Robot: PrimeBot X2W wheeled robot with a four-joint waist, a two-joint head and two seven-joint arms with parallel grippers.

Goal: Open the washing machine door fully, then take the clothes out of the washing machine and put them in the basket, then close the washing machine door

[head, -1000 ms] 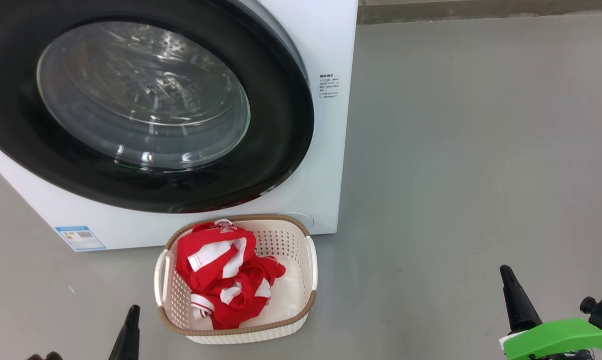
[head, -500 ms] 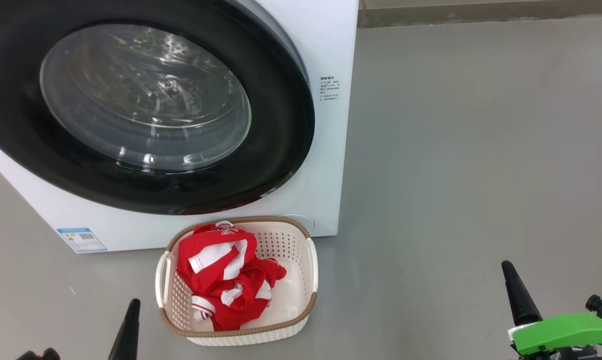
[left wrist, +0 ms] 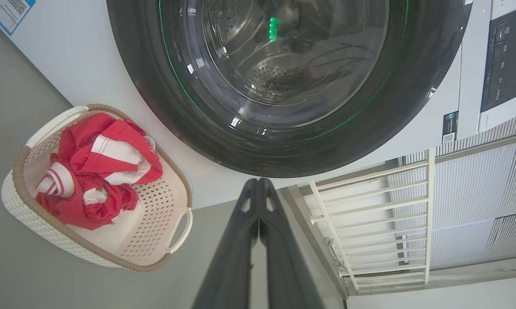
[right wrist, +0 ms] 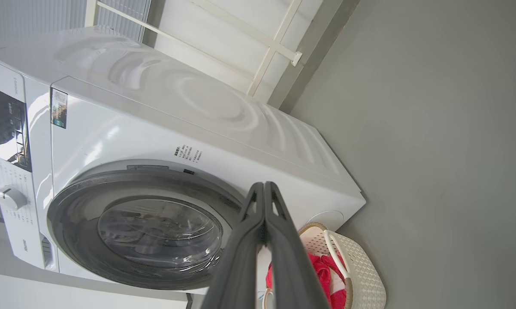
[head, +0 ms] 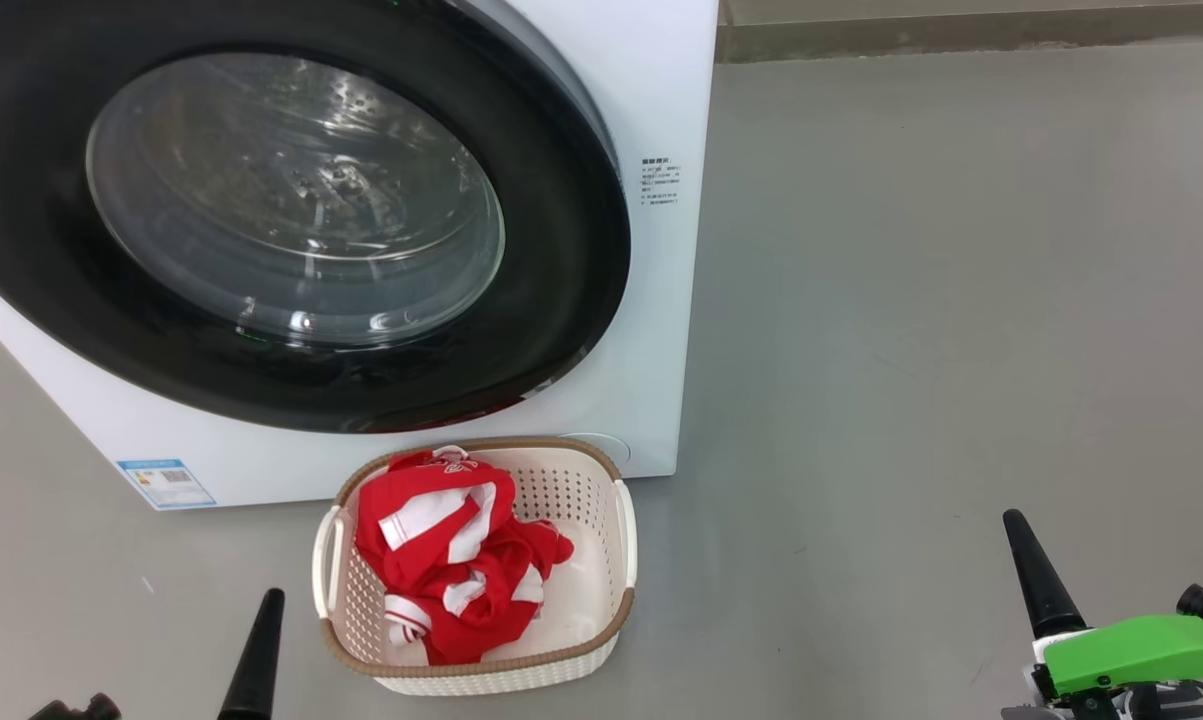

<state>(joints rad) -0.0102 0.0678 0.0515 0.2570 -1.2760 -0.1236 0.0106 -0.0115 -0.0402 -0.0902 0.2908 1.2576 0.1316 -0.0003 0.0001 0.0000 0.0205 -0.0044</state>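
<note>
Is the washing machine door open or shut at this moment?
Shut. The washing machine door lies flush against the white front of the washing machine, with no gap at its rim.

Bright, even light; everything sharp. Glare streaks the glass of the washing machine door (head: 296,200) and the top of the washing machine (right wrist: 206,103). The basket (head: 481,678) casts a faint shadow on the floor (head: 911,350). My wrist views bow straight lines near their edges.

A plain, bare laundry corner: a white front-loading washing machine (head: 661,330) stands on a smooth grey floor (head: 961,300). A basket (head: 481,666) of red clothes (head: 431,580) sits just in front. A white railing (left wrist: 429,214) and ribbed wall panels (left wrist: 476,184) are behind.
</note>
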